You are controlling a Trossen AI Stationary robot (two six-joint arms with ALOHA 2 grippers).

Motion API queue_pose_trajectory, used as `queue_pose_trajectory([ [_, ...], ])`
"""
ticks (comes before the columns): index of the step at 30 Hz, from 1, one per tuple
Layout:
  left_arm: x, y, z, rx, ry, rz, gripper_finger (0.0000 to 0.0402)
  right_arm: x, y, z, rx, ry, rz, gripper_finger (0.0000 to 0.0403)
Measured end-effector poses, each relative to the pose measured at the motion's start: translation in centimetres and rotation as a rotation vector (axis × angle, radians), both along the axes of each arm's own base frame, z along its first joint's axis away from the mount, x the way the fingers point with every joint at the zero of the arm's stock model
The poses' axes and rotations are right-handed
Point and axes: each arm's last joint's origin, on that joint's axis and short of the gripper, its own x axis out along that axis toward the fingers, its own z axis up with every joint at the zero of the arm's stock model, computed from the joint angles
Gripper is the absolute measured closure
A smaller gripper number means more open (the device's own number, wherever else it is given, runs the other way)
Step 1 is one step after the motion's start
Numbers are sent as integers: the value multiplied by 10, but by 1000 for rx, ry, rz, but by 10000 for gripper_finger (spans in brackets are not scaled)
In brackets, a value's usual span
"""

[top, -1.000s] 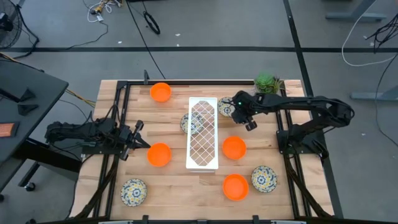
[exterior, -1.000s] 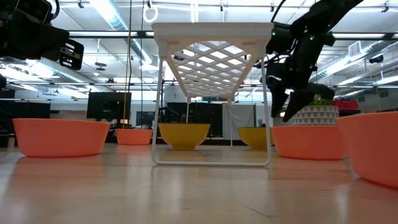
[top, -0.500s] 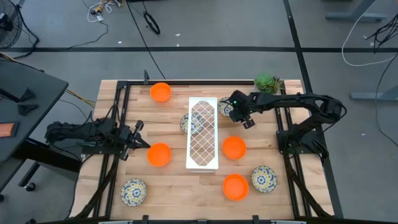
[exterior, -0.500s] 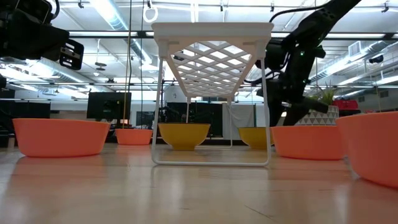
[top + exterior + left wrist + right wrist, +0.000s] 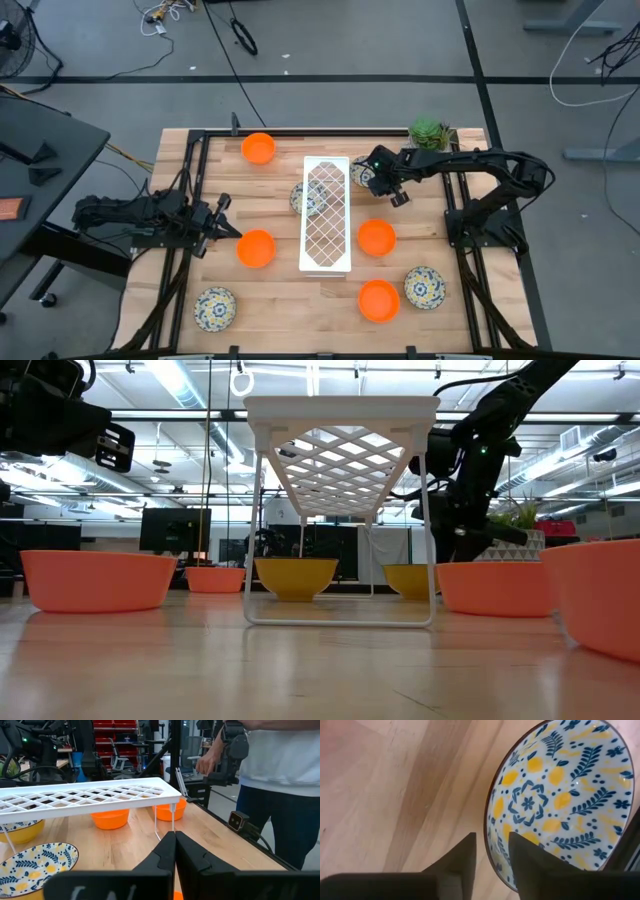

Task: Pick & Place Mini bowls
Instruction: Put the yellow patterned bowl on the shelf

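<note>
My right gripper (image 5: 377, 181) is open and points down over a floral mini bowl (image 5: 362, 175) that stands on the table beside the white lattice rack (image 5: 327, 213). In the right wrist view one finger (image 5: 465, 857) stands outside the bowl's rim (image 5: 489, 837) and the other finger (image 5: 527, 857) inside it, with a gap on each side. My left gripper (image 5: 175, 851) is shut and waits at the table's left, near an orange bowl (image 5: 256, 248). Other orange bowls (image 5: 258, 148) (image 5: 376, 237) (image 5: 379, 300) and floral bowls (image 5: 215, 308) (image 5: 425, 288) stand about; another floral bowl (image 5: 303, 197) sits under the rack.
The potted green plant (image 5: 430, 133) stands at the far edge, just behind my right arm. The rack stands on thin legs (image 5: 432, 540) mid-table. A person (image 5: 280, 770) stands beyond the table's near edge. Bare wood lies between the rack and the near bowls.
My right gripper has moved a little toward the table's left and down onto the floral bowl beside the rack, its fingers now level with the bowl's rim. The left arm and all bowls have kept still.
</note>
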Motion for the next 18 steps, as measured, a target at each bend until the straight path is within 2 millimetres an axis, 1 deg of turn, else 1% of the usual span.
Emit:
queue_pose_trajectory([
  [9, 0, 0, 0, 0, 0, 0, 387, 0, 0, 0, 1, -1, -4, 341],
  [18, 0, 0, 0, 0, 0, 0, 387, 0, 0, 0, 1, 0, -2, 366],
])
